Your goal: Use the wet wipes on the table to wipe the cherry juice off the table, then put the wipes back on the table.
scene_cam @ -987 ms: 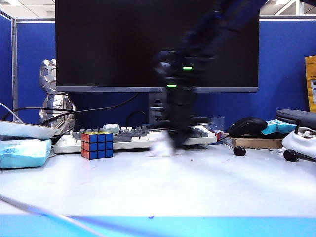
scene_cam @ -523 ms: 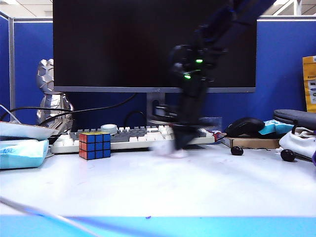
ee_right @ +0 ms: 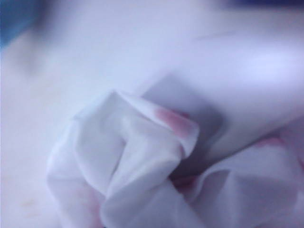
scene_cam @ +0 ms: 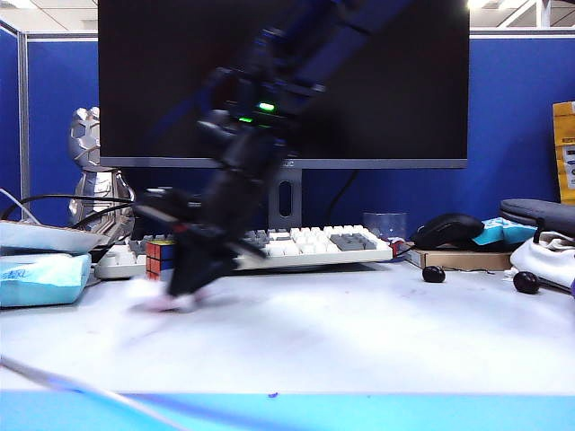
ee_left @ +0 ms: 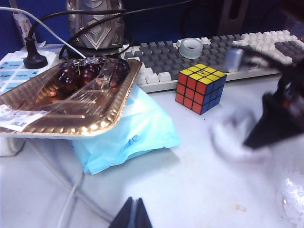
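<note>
Wet wipes [ee_right: 128,166] — pink-stained only up close — pinched in right hand [scene_cam: 184,292]; left hand [ee_left: 133,216] pressed together, idle.

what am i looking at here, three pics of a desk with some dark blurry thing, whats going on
It is a two-armed robot. One picture comes from a camera facing the desk, the other two from cameras on each wrist. The dark blur is the right arm; its right gripper, shut on the wet wipes, presses them on the table, left of the middle by the Rubik's cube. The wipes carry pink stains. The left gripper waits shut near the front edge. Also there: a keyboard, a foil tray of cherries on a blue tissue pack.
</note>
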### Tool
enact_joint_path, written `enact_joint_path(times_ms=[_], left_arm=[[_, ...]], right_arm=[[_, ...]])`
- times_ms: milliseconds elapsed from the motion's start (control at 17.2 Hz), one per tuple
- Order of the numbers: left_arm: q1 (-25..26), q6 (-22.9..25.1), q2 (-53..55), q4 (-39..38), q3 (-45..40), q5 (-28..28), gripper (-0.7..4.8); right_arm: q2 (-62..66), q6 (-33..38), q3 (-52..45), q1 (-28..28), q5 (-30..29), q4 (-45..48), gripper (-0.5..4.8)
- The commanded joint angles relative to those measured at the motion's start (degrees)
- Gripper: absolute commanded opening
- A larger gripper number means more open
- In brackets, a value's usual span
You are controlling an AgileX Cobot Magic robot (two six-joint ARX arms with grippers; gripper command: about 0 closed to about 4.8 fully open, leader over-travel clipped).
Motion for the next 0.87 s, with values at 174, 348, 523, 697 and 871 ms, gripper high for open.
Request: enact_joint_path(times_ms=[174,348,523,697,871], left_arm=[[0.13,-0.2,-0.2,-0.59,-0.04,0.28,-0.02],[0.13,-0.2,-0.2,-0.59,-0.04,0.28,-0.02],[0.13,-0.2,-0.2,-0.59,-0.04,0.28,-0.02],[0.13,-0.2,-0.2,-0.59,-0.04,0.28,-0.02],[0.13,-0.2,-0.2,-0.59,-0.04,0.26,-0.02]], right_arm=[[0.66,-7.85,-0.42,3.52,9.94,-14.58,-0.06],[0.66,-6.67,-0.42,1.75,24.39,-15.17,-0.06],[0.63,-3.23,2.78,-1.22,27.58,-9.16,-0.06],[0.63,-3.32,9.55,-0.92,24.5,-2.58,-0.06],[0.63,-2.19,13.25,0.9,13.14,-1.16,-0.06]])
